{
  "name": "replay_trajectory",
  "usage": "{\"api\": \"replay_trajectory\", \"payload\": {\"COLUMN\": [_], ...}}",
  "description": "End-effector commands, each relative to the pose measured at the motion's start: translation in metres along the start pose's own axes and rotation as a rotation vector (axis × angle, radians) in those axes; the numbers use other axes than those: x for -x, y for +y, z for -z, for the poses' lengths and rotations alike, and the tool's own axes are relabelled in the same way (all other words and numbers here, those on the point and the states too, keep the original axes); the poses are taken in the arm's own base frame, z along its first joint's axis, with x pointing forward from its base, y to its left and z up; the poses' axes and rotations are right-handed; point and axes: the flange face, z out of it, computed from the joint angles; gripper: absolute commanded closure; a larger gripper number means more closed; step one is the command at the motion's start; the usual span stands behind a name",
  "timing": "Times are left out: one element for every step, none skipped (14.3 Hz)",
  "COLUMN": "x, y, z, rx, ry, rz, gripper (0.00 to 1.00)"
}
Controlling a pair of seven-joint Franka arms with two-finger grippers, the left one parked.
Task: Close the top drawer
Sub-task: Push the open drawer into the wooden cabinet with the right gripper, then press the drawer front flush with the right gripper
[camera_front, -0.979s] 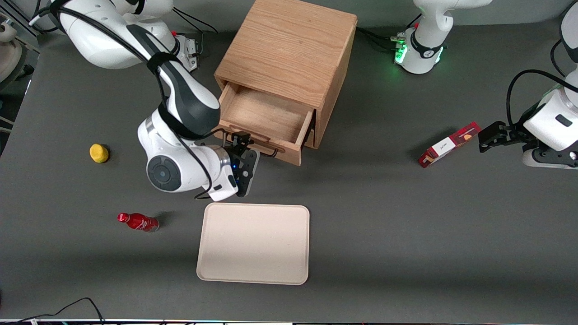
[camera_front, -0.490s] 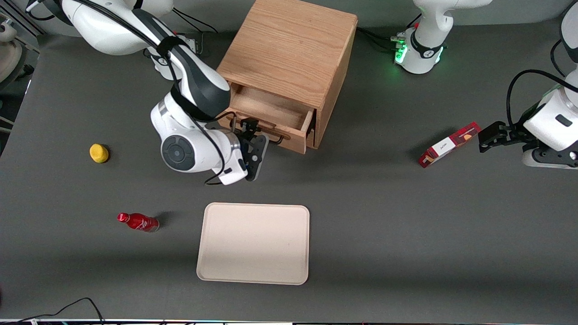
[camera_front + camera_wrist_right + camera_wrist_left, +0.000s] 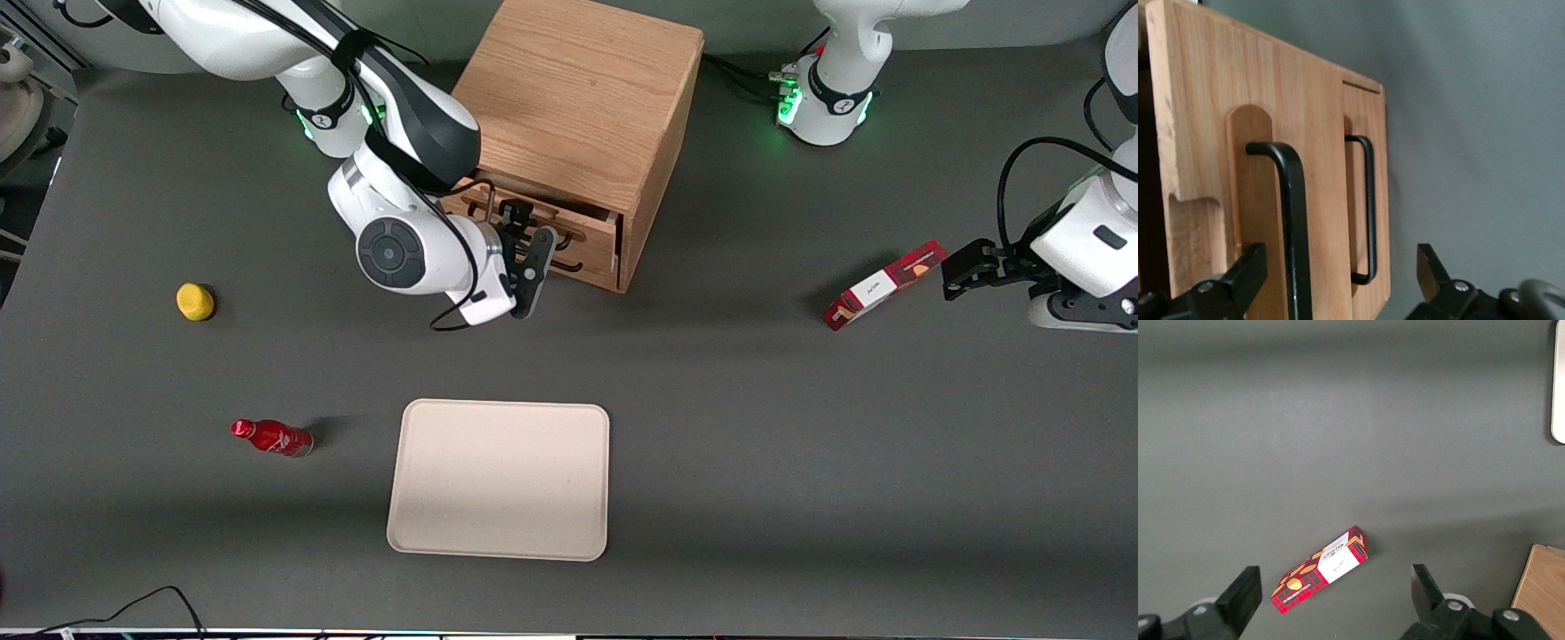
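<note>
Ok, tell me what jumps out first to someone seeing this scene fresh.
The wooden cabinet, its top drawer almost pushed in, with the gripper open around the drawer's black handle. Nearer the front camera lies a beige tray; a red bottle and a yellow fruit lie toward the working arm's end.

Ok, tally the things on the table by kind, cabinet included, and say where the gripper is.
Cabinet: 1
Tray: 1
Red bottle: 1
Red box: 1
Yellow fruit: 1
Total: 5
Gripper: open, at the top drawer handle.

Light oak top drawer (image 3: 569, 233) with black handle (image 3: 1293, 220), yellow lemon (image 3: 195, 301), red bottle (image 3: 272, 437), cream tray (image 3: 499, 544), red-plaid box (image 3: 885, 284).
</note>
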Motion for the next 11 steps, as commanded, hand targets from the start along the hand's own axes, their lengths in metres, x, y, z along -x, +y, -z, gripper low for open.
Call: {"api": "replay_trajectory", "payload": {"x": [0.018, 0.020, 0.022, 0.022, 0.022, 0.022, 0.022, 0.023, 0.022, 0.022, 0.022], "y": [-0.022, -0.023, -0.024, -0.026, -0.028, -0.030, -0.030, -0.031, -0.038, -0.044, -0.044], "z": [-0.007, -0.009, -0.013, -0.016, -0.022, -0.023, -0.025, -0.027, -0.030, -0.033, -0.035], "rx": [0.002, 0.005, 0.004, 0.009, 0.009, 0.012, 0.011, 0.011, 0.016, 0.012, 0.007], "ry": [-0.002, -0.006, -0.012, -0.011, -0.013, -0.010, -0.012, -0.015, -0.013, -0.013, -0.014], "rz": [-0.031, -0.033, -0.034, -0.033, -0.029, -0.028, -0.027, -0.028, -0.021, -0.027, -0.030], "gripper": [0.00, 0.00, 0.00, 0.00, 0.00, 0.00, 0.00, 0.00, 0.00, 0.00, 0.00]}}
